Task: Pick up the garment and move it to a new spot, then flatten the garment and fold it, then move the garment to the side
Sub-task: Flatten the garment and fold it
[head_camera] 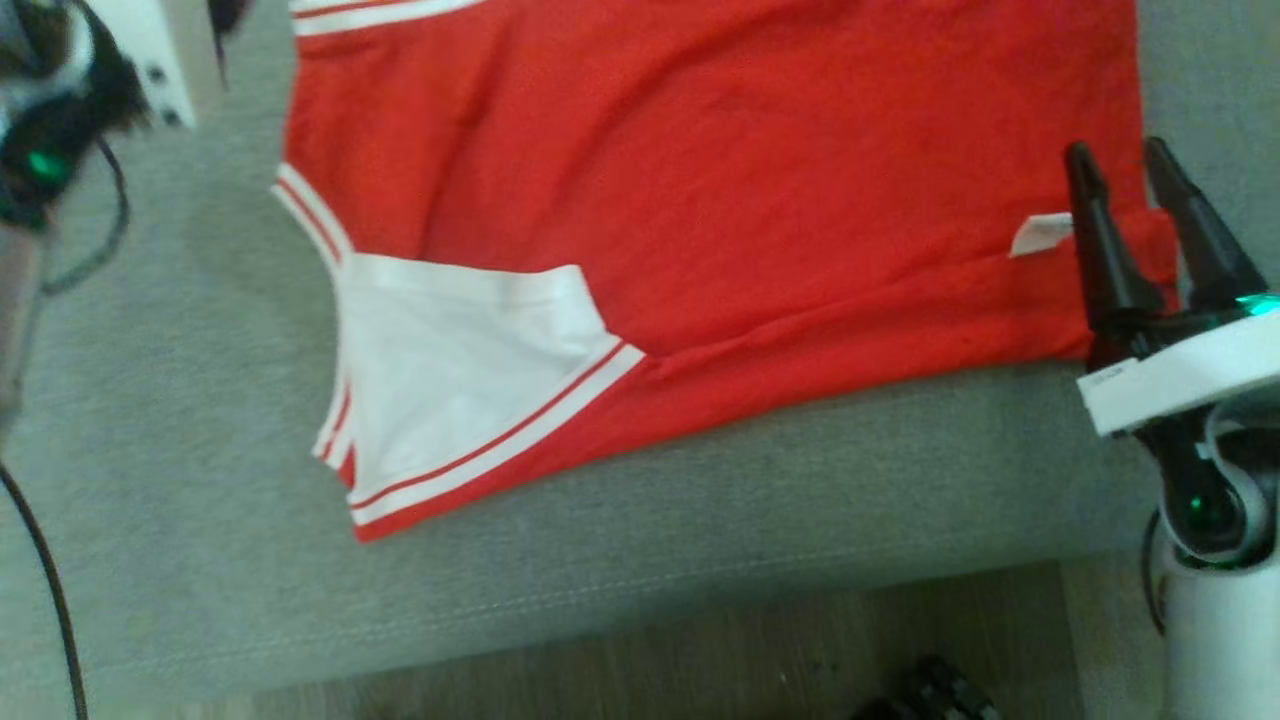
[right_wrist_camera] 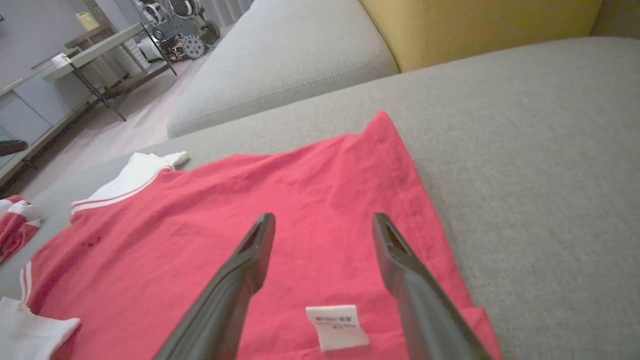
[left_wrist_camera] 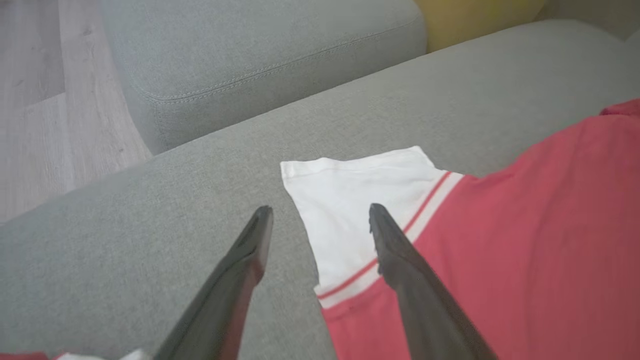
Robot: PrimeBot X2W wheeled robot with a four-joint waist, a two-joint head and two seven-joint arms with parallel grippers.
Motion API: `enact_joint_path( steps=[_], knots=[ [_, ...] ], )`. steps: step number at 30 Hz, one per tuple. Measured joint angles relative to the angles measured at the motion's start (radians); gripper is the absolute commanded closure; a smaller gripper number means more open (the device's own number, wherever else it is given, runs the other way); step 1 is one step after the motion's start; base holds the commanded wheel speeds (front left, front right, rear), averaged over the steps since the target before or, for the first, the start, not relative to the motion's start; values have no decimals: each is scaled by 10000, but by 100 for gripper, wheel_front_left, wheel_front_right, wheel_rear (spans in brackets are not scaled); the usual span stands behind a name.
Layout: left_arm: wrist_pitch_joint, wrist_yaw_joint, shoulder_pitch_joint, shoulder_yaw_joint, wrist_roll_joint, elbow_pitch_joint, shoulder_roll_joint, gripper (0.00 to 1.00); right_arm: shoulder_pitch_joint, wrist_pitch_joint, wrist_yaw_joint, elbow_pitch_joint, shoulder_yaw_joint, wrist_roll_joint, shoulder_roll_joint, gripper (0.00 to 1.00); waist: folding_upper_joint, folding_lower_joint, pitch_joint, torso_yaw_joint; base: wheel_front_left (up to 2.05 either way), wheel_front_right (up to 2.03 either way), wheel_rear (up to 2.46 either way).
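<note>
Bare sofa point(head_camera: 700, 520) lies open along its front edge and left end, while the jersey point(head_camera: 750, 180) covers the middle.

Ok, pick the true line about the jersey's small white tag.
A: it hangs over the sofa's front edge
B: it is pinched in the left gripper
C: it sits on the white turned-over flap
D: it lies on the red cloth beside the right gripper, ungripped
D: the small white tag lies flat on the red cloth of the garment next to the right gripper, whose fingers stand apart and hold nothing.
</note>
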Motion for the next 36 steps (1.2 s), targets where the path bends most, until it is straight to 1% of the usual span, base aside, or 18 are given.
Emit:
enact_joint_path(
  steps=[5,11,14,19,27,28,29,30,33,36],
  knots=[
    [-25,-113,-1453,-395,537,1590,36,0,-91,-366,0,408,337,178,40,0,0,0,505,-610,0,0,0],
    [-29,-171,-2247,-844,742,3030,73,0,-346,-683,0,752,579,213,125,0,0,0,926,-1280,0,0,0],
    [-132,-174,-2615,-1156,1214,3480,360,0,-518,-874,0,844,771,272,159,0,0,0,1108,-1577,0,0,0],
    [-247,-174,-3110,-1367,1475,4082,750,0,-545,-1097,0,1045,853,368,180,0,0,-1,1369,-1972,0,0,0],
    [-90,-176,-3479,-1685,1446,4573,830,0,-644,-1277,0,1252,888,445,222,0,0,-1,1548,-2247,0,0,0],
    [-82,-176,-3511,-1753,1409,4589,849,43,-658,-1275,0,1266,897,445,222,0,0,-1,1548,-2270,0,0,0],
    [-82,-176,-3517,-1827,1331,4594,871,79,-688,-1275,0,1264,917,445,221,0,0,-2,1548,-2291,0,0,0],
    [-58,-211,-3516,-1921,1220,4592,884,100,-738,-1271,0,1252,943,445,215,0,0,-2,1545,-2312,0,0,0],
    [-21,-245,-3515,-2173,886,4552,888,100,-1056,-1043,0,1116,1074,456,102,0,0,-2,1500,-2327,0,0,0],
    [-174,-244,-3492,-2343,623,4537,941,100,-1734,-198,0,1014,1060,460,-136,0,0,-1,1411,-2297,0,0,0]
  ],
)
